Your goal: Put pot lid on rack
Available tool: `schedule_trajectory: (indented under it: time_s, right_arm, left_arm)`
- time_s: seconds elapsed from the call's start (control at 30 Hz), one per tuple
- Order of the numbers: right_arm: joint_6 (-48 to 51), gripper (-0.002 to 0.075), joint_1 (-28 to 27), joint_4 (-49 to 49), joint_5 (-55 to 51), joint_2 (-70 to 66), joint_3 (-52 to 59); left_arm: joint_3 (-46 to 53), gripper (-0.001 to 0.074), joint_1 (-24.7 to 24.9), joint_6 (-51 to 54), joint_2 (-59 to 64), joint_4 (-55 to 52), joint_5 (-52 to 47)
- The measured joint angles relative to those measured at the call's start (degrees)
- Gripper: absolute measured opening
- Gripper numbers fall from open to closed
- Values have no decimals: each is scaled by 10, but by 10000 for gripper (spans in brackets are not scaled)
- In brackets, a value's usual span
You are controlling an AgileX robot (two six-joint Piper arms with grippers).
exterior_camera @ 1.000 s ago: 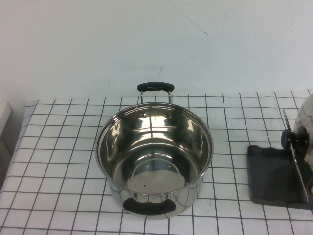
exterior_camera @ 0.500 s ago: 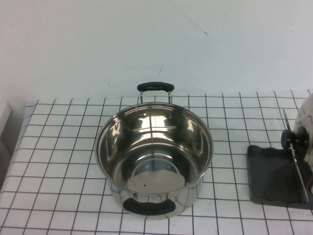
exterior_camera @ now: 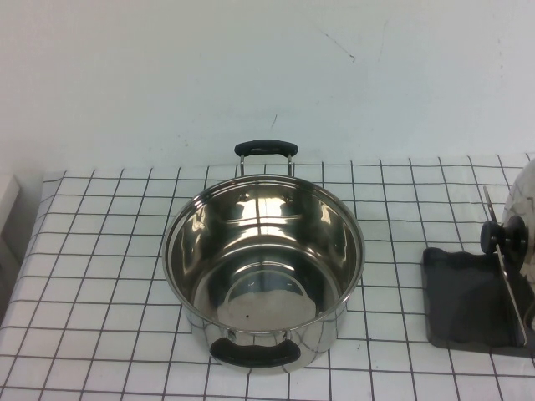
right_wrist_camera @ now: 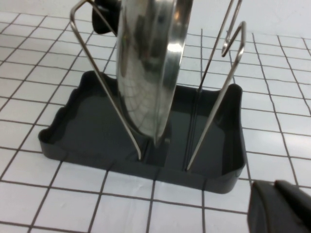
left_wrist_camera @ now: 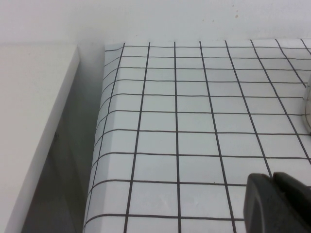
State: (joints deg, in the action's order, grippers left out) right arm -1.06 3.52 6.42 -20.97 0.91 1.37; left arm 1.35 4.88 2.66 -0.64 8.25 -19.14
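Note:
The pot lid [exterior_camera: 523, 200] stands on edge in the rack [exterior_camera: 458, 301] at the table's right side, its black knob [exterior_camera: 504, 236] facing left. In the right wrist view the shiny lid [right_wrist_camera: 148, 63] leans between the rack's wire bars [right_wrist_camera: 216, 109], its lower edge in the dark grey tray [right_wrist_camera: 214, 180]. My right gripper [right_wrist_camera: 281, 206] is shut and empty, just in front of the rack and clear of it. My left gripper [left_wrist_camera: 278, 204] is shut and empty, low over the checked cloth at the table's left side. Neither gripper shows in the high view.
A deep steel pot [exterior_camera: 263, 267] with two black handles stands open in the middle of the table; its edge shows in the left wrist view [left_wrist_camera: 308, 111]. A white ledge [left_wrist_camera: 34, 121] lies beyond the table's left edge. A white wall runs behind.

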Motion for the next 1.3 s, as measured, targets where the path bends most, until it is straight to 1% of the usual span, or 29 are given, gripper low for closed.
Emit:
schedule_trajectory:
  time_s: [0.17, 1.3]
  right_arm:
    - [0, -2, -16, 0, 0, 0, 0]
    - [0, -2, -16, 0, 0, 0, 0]
  left_arm:
    - [0, -2, 0, 0, 0, 0, 0]
    - [0, -2, 0, 0, 0, 0, 0]
